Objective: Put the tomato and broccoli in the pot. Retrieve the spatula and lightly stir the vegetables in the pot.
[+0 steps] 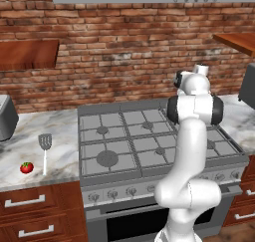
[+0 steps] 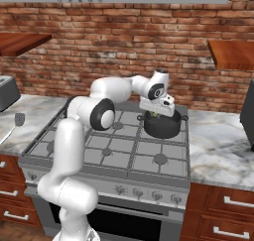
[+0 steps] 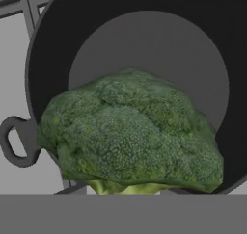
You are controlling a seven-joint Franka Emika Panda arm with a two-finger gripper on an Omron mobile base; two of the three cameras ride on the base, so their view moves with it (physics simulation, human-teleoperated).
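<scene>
My gripper [image 2: 156,114] hangs just above the black pot [image 2: 166,128] on the stove's back right burner, shut on the broccoli [image 3: 130,132]. In the hand view the dark green floret sits close in front of the camera and hides the fingertips. The pot's dark wall [image 3: 43,45] and grey floor lie right below it, with nothing inside. The red tomato [image 1: 27,167] lies on the left counter near the front edge. Just to its right lies the spatula [image 1: 45,149], head pointing to the wall.
The grey stove [image 1: 124,141] has several burners with raised grates. A toaster [image 1: 6,117] stands at the far left of the marble counter and a dark appliance [image 1: 247,86] at the far right. Wooden shelves and a range hood hang above.
</scene>
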